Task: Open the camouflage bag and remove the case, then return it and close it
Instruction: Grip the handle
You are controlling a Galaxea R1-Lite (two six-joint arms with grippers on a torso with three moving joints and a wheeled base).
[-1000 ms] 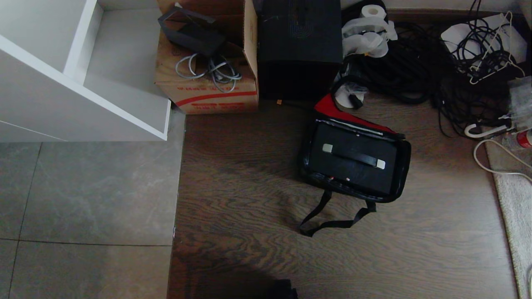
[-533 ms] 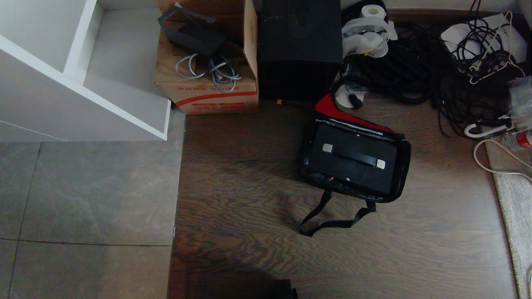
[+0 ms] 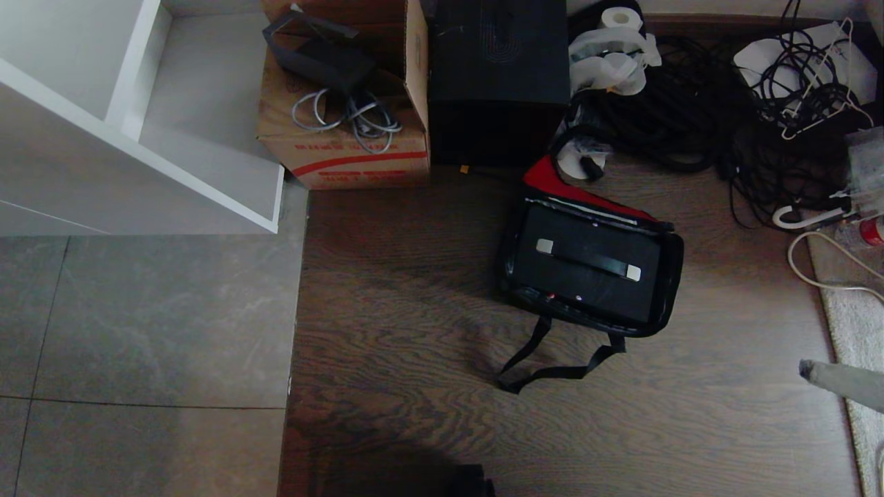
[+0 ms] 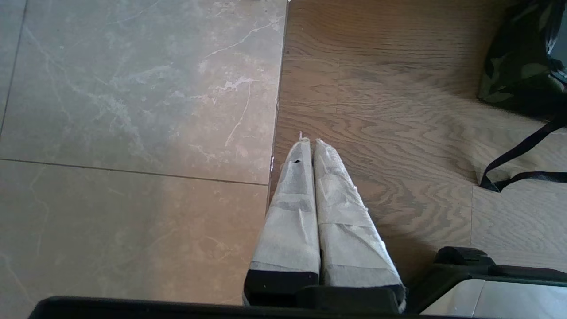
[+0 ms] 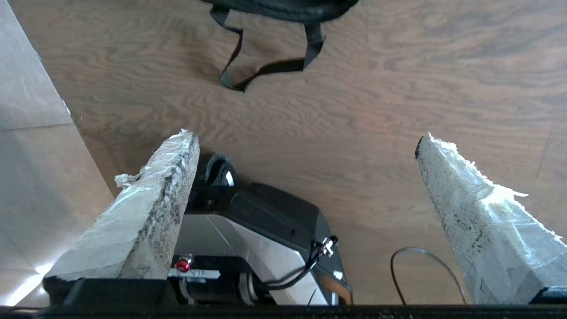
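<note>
Bag (image 3: 666,276) sits on the wood floor (image 3: 414,331), lid flipped back so the red panel (image 3: 552,181) faces up. Case (image 3: 587,262) is inside it, handle (image 3: 587,259) up and exposed. Strap (image 3: 545,362) trails loose on the floor on my near side of the bag.

Edges: black box (image 3: 497,76) and carton (image 3: 345,138) stand just beyond the bag; cable pile (image 3: 690,103) to the far right; rug (image 3: 853,324) along the right; white shelf (image 3: 138,124) far left, well apart. Tile-to-wood seam (image 3: 297,310) runs left of the bag. Bare wood between me and the bag, also to its left.

Right gripper (image 5: 305,141): jaws wide apart, holding nothing, touching nothing, above bare wood near the strap. In the head view I see only one fingertip (image 3: 829,376) at the right edge, near the rug, well clear of the bag.

Left gripper (image 4: 310,144): jaws pressed together, empty, over the seam, bag corner off to its side.
</note>
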